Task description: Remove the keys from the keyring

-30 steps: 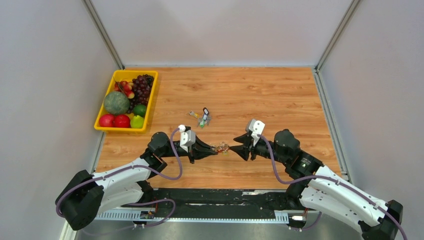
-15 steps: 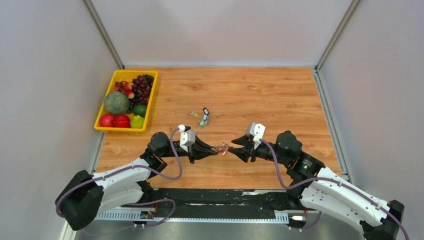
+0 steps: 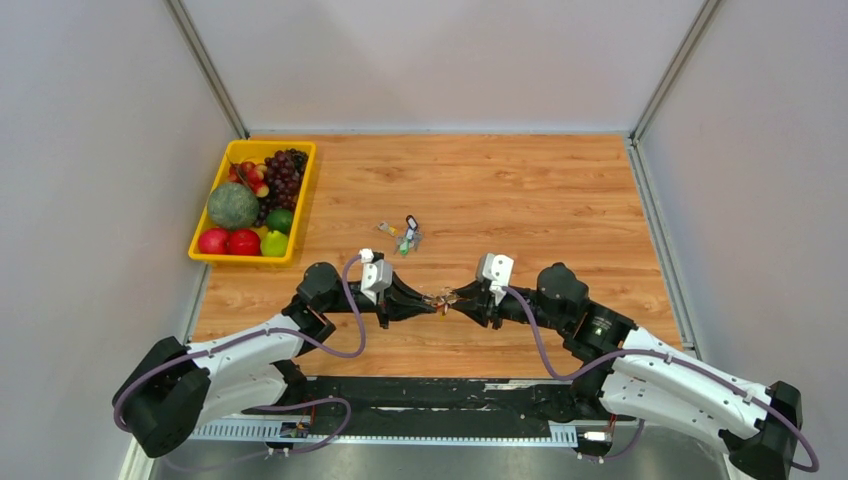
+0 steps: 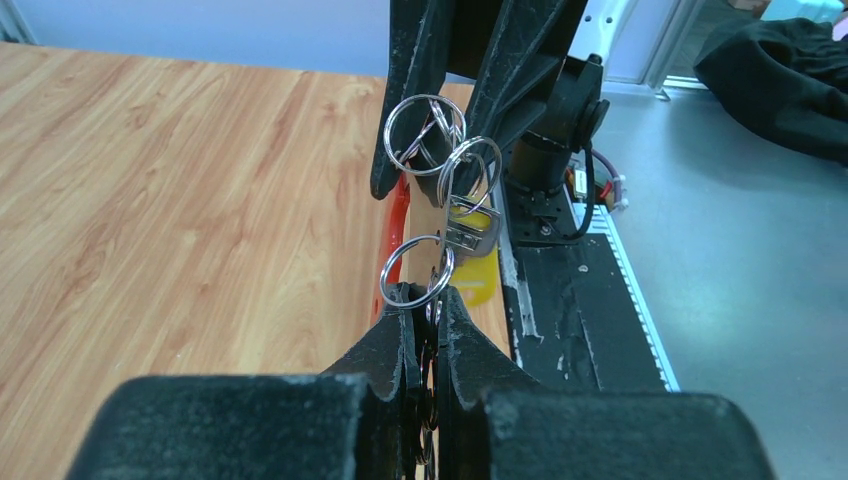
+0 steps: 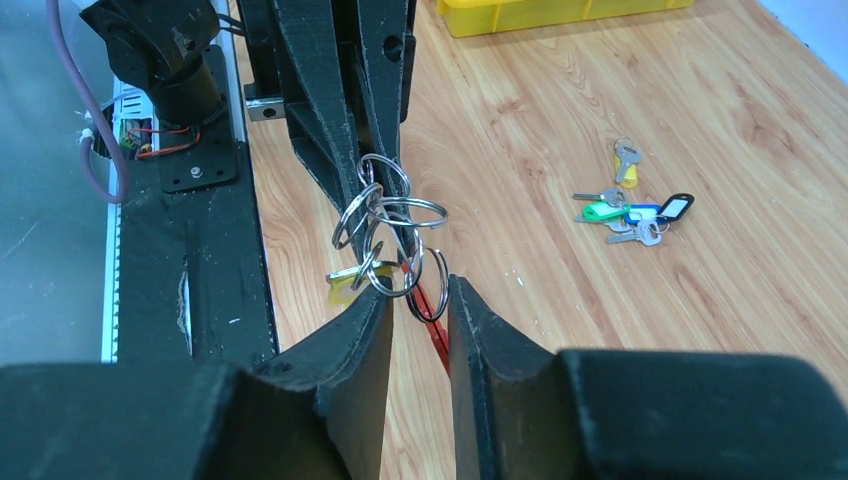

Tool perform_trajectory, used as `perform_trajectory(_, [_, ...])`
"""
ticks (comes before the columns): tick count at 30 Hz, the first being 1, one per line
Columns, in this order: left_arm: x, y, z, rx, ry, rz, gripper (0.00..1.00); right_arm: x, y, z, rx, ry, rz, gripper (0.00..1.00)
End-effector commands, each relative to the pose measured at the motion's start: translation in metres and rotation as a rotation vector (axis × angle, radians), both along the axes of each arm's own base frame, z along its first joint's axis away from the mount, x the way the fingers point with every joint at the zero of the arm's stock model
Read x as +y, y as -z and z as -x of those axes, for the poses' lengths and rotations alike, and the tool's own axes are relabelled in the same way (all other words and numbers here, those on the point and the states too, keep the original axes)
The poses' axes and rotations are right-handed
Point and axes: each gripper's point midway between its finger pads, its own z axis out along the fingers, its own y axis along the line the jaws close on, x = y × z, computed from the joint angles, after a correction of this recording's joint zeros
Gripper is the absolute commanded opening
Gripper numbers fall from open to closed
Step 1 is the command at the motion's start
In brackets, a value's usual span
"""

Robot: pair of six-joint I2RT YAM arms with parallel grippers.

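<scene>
My left gripper is shut on a bunch of linked silver split rings and holds it above the table. A silver key with a yellow tag hangs from the rings. Only a strip of the red keyring shows behind them, and no fan of grey keys shows. My right gripper is open, tip to tip with the left gripper. Its fingers stand either side of one hanging ring. The red keyring shows below. In the top view the right gripper meets the bunch.
A loose cluster of keys with green, blue and black tags lies on the wooden table behind the grippers, also in the top view. A yellow tray of fruit stands at the far left. Grey walls close three sides.
My right gripper has moved a little closer to the left gripper, and its open jaws now stand around a ring of the bunch. The left arm has stayed put.
</scene>
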Motion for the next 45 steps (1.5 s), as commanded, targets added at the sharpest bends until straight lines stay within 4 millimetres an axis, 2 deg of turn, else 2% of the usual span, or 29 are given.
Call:
perform_trajectory(1, [-0.005,-0.028,0.008,-0.069,0.074,0.064,0.00,0.009,-0.029,0.002,-0.087,-0.041,-0.073,0.26])
perform_trajectory(5, [-0.005,-0.028,0.009,-0.067,0.076,0.064,0.00,0.008,-0.033,0.005,-0.101,-0.057,-0.084,0.14])
perform_trajectory(7, [-0.005,-0.029,0.008,-0.069,0.071,0.067,0.00,0.008,-0.035,0.007,-0.099,-0.061,-0.090,0.02])
perform_trajectory(9, [-0.004,-0.030,0.007,-0.069,0.059,0.070,0.04,0.007,-0.036,0.005,-0.083,-0.042,-0.096,0.00])
perform_trajectory(10, [-0.004,-0.031,0.004,-0.067,0.040,0.074,0.09,0.007,-0.037,0.003,-0.076,-0.031,-0.099,0.00])
perform_trajectory(11, [-0.004,-0.029,0.002,-0.059,0.024,0.073,0.30,0.006,-0.038,0.001,-0.069,-0.013,-0.102,0.00])
perform_trajectory(12, [-0.003,-0.032,-0.007,-0.050,-0.033,0.085,0.43,0.005,-0.038,-0.004,-0.059,0.016,-0.105,0.00])
perform_trajectory(13, [-0.002,-0.029,-0.010,-0.028,-0.065,0.080,0.62,0.003,-0.039,-0.011,-0.045,0.064,-0.108,0.00])
perform_trajectory(14, [0.001,-0.033,-0.018,-0.034,-0.119,0.093,0.68,0.000,-0.039,-0.018,-0.031,0.113,-0.111,0.00])
perform_trajectory(15, [0.003,-0.029,-0.021,-0.034,-0.145,0.086,0.78,-0.003,-0.039,-0.024,-0.022,0.156,-0.114,0.00])
perform_trajectory(16, [0.008,-0.035,-0.028,-0.043,-0.205,0.108,0.81,-0.006,-0.040,-0.030,-0.013,0.201,-0.118,0.00])
perform_trajectory(19, [0.021,-0.035,-0.039,-0.057,-0.320,0.136,0.90,-0.018,-0.043,-0.049,0.015,0.345,-0.136,0.00])
perform_trajectory(21, [0.030,-0.043,-0.043,-0.079,-0.382,0.173,0.92,-0.025,-0.038,-0.062,0.040,0.439,-0.123,0.00])
perform_trajectory(24, [0.037,-0.043,-0.048,-0.086,-0.433,0.189,0.92,-0.031,-0.031,-0.079,0.059,0.551,-0.085,0.00])
perform_trajectory(28, [0.028,-0.042,-0.045,-0.072,-0.380,0.172,0.85,-0.023,-0.032,-0.090,0.003,0.584,-0.021,0.00])
perform_trajectory(29, [0.023,-0.036,-0.043,-0.060,-0.349,0.150,0.83,-0.019,-0.035,-0.090,-0.020,0.576,-0.014,0.00])
perform_trajectory(32, [0.014,-0.036,-0.041,-0.042,-0.297,0.135,0.77,-0.004,-0.052,-0.087,-0.096,0.523,-0.051,0.00])
perform_trajectory(37, [0.010,-0.032,-0.039,-0.035,-0.272,0.135,0.75,0.021,-0.074,-0.067,-0.302,0.367,-0.091,0.00])
perform_trajectory(45, [0.020,-0.040,-0.038,-0.082,-0.309,0.183,0.79,0.047,-0.081,-0.041,-0.587,0.215,-0.047,0.00])
